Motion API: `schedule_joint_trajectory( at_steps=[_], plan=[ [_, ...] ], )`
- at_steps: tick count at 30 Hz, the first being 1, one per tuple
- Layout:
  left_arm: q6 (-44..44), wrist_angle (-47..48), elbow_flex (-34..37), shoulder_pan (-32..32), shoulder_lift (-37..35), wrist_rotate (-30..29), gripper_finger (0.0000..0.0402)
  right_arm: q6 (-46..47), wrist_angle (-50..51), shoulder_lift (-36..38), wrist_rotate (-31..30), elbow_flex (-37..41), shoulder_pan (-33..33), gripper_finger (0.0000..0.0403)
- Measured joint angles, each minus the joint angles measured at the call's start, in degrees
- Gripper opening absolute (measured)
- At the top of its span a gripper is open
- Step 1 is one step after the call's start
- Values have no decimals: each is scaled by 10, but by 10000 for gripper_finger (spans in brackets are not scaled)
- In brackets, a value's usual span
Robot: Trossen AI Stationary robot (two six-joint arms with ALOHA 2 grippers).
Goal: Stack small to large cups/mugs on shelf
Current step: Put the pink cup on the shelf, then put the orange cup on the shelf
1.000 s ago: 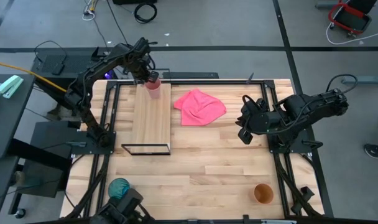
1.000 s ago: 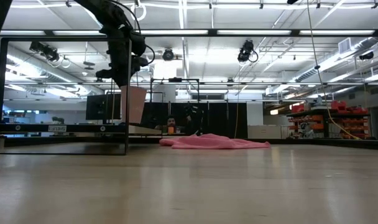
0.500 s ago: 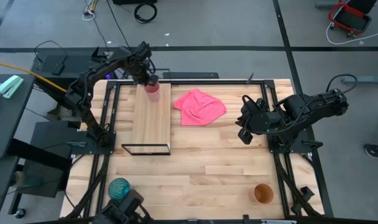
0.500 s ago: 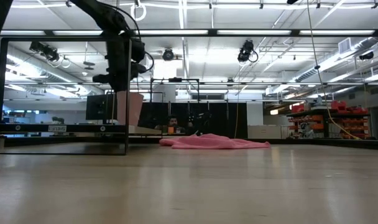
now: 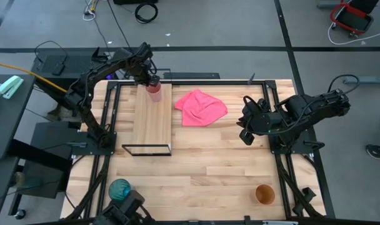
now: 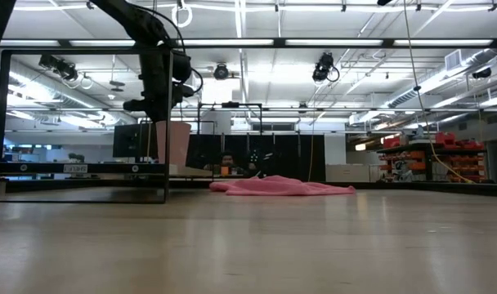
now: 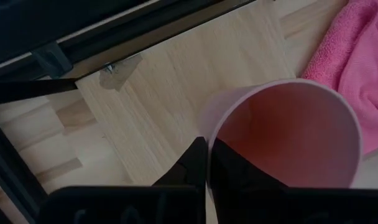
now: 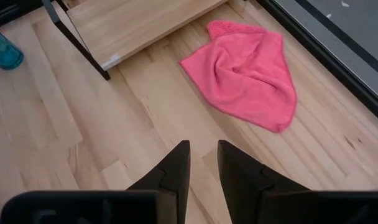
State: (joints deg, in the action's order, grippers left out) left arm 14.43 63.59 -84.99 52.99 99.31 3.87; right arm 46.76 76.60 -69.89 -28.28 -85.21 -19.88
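The small pale pink cup [image 5: 154, 91] stands upright, mouth up, at the far end of the light-wood shelf [image 5: 152, 122]; it also shows in the low view [image 6: 175, 144]. My left gripper [image 5: 150, 81] is shut on the cup's rim. The teal-blue cup [image 5: 120, 187] stands on the table near the front left edge. The orange-brown cup [image 5: 264, 194] stands near the front right. My right gripper [image 5: 246, 132] hangs empty over the table's right half, with its fingers a little apart [image 8: 203, 163]. My left gripper pinches the pink cup's wall at the rim [image 7: 207, 138], with one finger [image 7: 239, 180] inside the cup and one [image 7: 188, 167] outside. The fingers come from above, pointing down. The cup stays upright with its base at the shelf board's level; whether it rests there I cannot tell.
A crumpled pink cloth [image 5: 200, 107] lies on the table right of the shelf. The shelf's black wire frame [image 6: 85, 122] stands up at its near end. Dark rails [image 5: 277, 150] run along the table's left and right sides.
My left gripper has gone down a little with the pink cup over the shelf's far end and shifted slightly toward the table's left. The cup stays upright. In the last half second it has hardly moved.
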Motion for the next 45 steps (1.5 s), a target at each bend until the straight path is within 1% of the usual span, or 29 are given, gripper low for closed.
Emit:
schedule_joint_trajectory(
  at_steps=[7, 14, 19, 27, 33, 35, 38, 41, 45],
  plan=[
    [-1, 8, 0, 0, 2, -4, 57, -4, 0, 0, 0, 0, 0, 90],
    [-1, 13, 0, 0, 1, -2, 78, -4, 0, 0, 0, 0, 0, 90],
    [-1, 21, 0, 0, -14, 1, 92, -4, 0, 0, 0, 0, 0, 90],
    [14, 31, 0, -4, -74, 4, 110, -4, 0, 0, 0, 0, 0, 90],
    [19, 84, -1, -36, -141, 5, 111, -5, 1, 0, 7, 0, 0, 90],
    [30, 100, -1, -57, -164, 6, 108, -10, 3, 0, 21, 0, 0, 90],
    [50, 115, -1, -94, -202, 6, 103, -18, 5, 1, 64, 0, 0, 90],
    [78, 115, -1, -138, -240, 10, 99, -10, 5, 6, 133, 0, -1, 90],
    [123, 114, -1, -200, -281, 11, 100, 59, 40, 15, 238, 0, -22, 90]
  ],
)
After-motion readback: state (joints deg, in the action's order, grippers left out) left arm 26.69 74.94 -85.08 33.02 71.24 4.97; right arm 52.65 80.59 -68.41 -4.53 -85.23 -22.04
